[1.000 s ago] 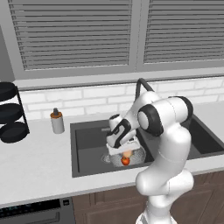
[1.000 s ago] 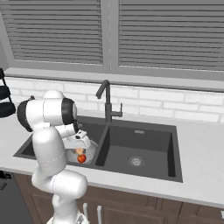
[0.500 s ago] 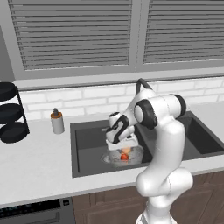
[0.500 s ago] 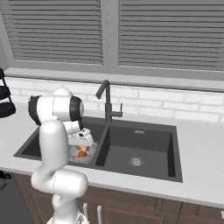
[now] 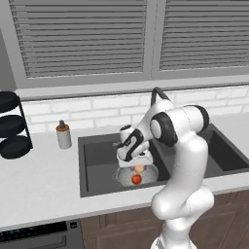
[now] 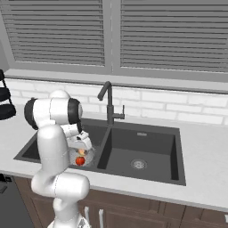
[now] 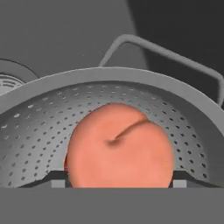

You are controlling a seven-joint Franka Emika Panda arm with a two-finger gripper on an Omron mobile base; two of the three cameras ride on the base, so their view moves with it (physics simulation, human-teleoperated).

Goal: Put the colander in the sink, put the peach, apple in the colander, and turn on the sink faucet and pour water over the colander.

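Observation:
The silver perforated colander [image 5: 121, 176] [image 6: 90, 156] [image 7: 43, 127] sits in the left basin of the dark sink [image 5: 97, 165] [image 6: 147, 147]. The red apple [image 5: 136, 179] [image 6: 80, 160] lies in its bowl. My gripper [image 5: 137, 164] [image 6: 82, 149] [image 7: 118, 183] hangs just over the colander, pointing down into it. Its fingers are closed on the pale yellow-pink peach [image 5: 140, 168] [image 6: 82, 152] [image 7: 120, 146], which hovers above the apple and inside the rim. The gooseneck faucet [image 5: 156, 95] [image 6: 108, 100] stands behind the sink; no water runs from it.
A soap dispenser [image 5: 63, 135] stands on the counter left of the sink. Further left is a rack of black round dishes [image 5: 12, 126] [image 6: 3, 102]. The right basin shows its round drain [image 6: 139, 164]. A white brick wall and a window close the back.
The hand has stayed at about the same height over the colander with the peach still between its fingers. The apple and colander have shifted a little to the left.

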